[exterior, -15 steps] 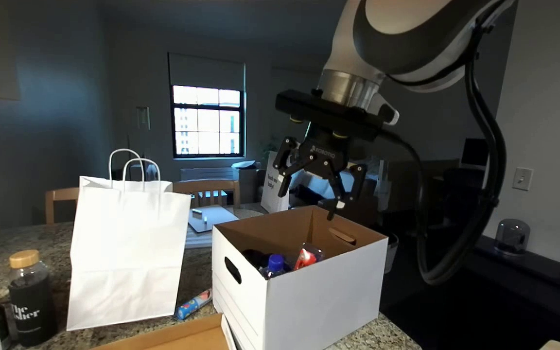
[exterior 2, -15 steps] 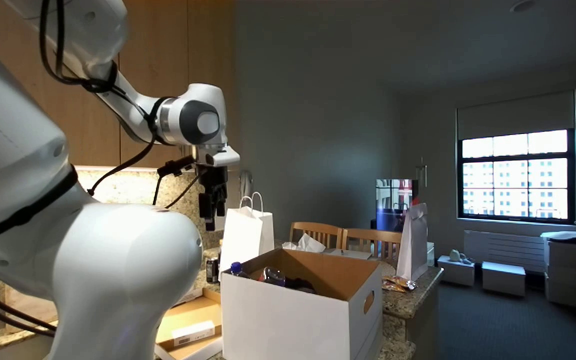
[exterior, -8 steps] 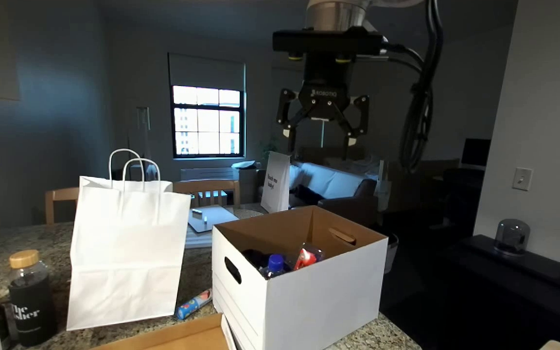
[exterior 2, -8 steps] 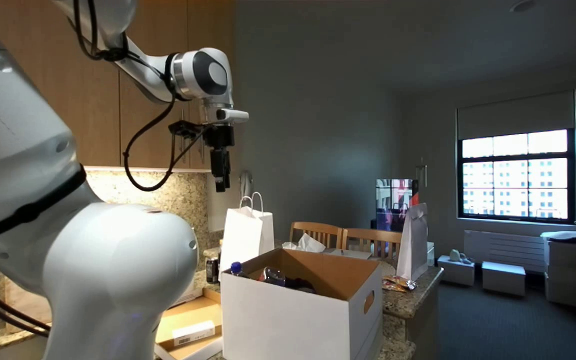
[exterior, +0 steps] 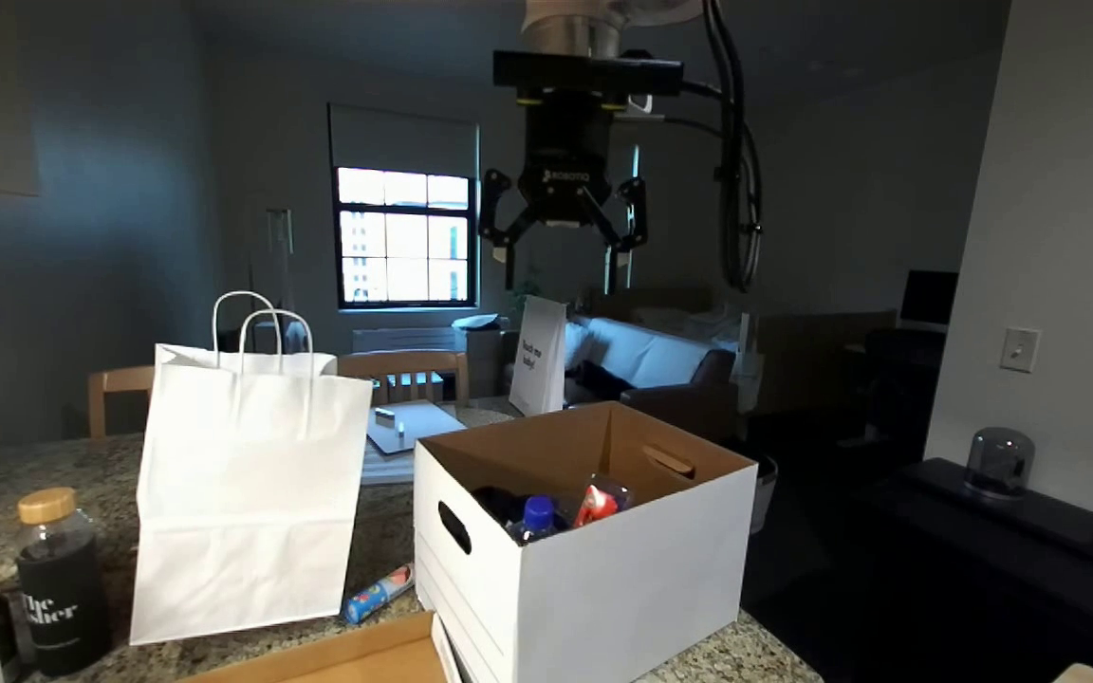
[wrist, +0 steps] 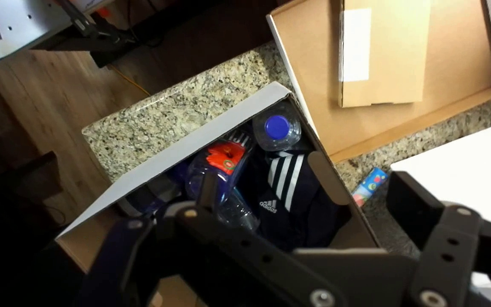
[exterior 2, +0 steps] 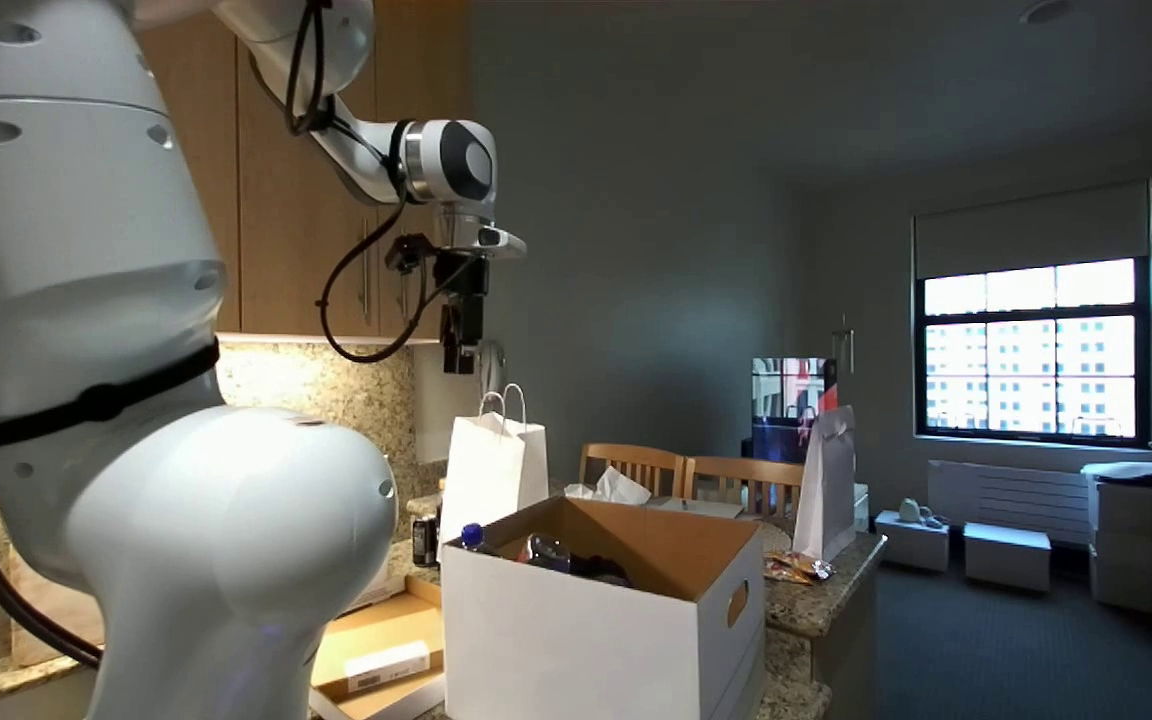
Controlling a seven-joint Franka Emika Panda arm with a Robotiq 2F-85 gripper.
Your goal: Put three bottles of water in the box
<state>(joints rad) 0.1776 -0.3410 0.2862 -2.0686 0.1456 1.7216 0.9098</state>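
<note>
White box (exterior: 632, 579) below end effector (exterior: 560, 275).

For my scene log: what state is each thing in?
Gripper: open, holding nothing
Box: open
Blue-capped bottle: upright in the box, capped
Red-labelled bottle: in the box, tilted or lying, unclear
White handled bag: standing, handles up
Wood-capped bottle: upright, capped
Tray: open side up
Window shade: partly lowered
</note>
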